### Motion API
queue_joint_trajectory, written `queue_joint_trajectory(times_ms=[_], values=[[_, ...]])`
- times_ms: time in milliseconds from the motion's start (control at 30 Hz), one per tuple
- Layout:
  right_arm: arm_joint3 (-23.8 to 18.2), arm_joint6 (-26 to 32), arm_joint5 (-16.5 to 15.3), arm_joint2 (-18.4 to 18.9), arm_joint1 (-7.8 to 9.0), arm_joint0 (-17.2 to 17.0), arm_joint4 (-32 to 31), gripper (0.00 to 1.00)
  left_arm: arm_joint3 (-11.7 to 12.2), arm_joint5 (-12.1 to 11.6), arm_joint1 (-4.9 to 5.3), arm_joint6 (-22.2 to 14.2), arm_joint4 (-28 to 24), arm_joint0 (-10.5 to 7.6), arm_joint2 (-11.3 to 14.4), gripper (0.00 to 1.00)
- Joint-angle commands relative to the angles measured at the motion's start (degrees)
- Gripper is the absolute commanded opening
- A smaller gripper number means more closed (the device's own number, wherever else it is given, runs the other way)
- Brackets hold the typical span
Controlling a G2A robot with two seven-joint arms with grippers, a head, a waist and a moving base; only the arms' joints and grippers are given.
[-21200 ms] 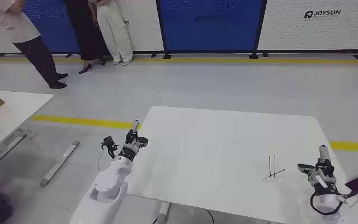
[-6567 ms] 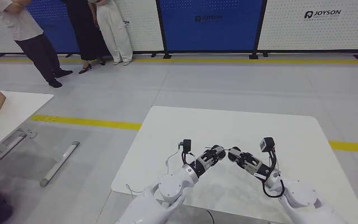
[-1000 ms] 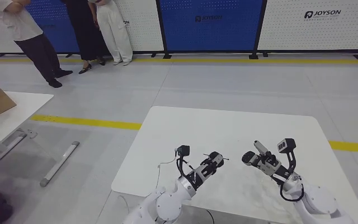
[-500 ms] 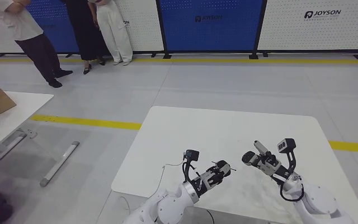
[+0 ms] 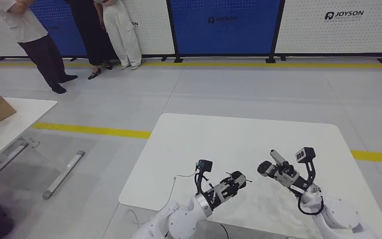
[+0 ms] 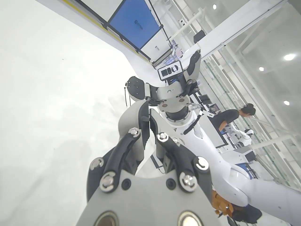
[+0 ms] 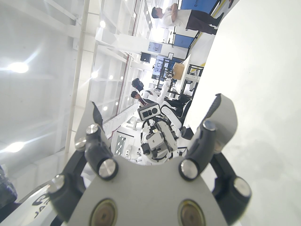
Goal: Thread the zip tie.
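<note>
L gripper pinching zip tie; R gripper spread wide.

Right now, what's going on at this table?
The robot's left claw is shut on a thin black zip tie, held over the white table. The right claw hangs open a short way off, facing it and holding nothing. Whether the tie is already looped is too small to tell.
</note>
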Motion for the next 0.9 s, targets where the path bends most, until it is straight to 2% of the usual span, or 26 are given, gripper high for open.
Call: queue_joint_trajectory(times_ms=[0,200,333,633,700,867], values=[[-0.51,0.33,0.46,1.24,0.21,-0.63,-0.43,1.0,0.0,0.0,0.0,0.0,0.0,0.0,0.0,0.0],[-0.11,11.35,2.67,8.83,1.98,-0.72,-2.49,1.0,0.0,0.0,0.0,0.0,0.0,0.0,0.0,0.0],[1.37,19.14,6.14,12.13,2.96,1.13,-4.88,1.0,0.0,0.0,0.0,0.0,0.0,0.0,0.0,0.0],[1.68,19.28,6.46,12.52,3.02,1.43,-5.2,1.0,-0.08,0.06,-0.03,0.25,-0.54,0.0,-0.02,0.0],[1.68,19.28,6.46,12.52,3.02,1.43,-5.2,1.0,-0.05,0.21,-0.16,0.97,-2.75,-0.16,-0.23,0.0],[1.68,19.28,6.46,12.52,3.02,1.43,-5.2,1.0,1.05,1.53,-0.76,5.46,-9.55,-1.18,-1.21,0.0]])
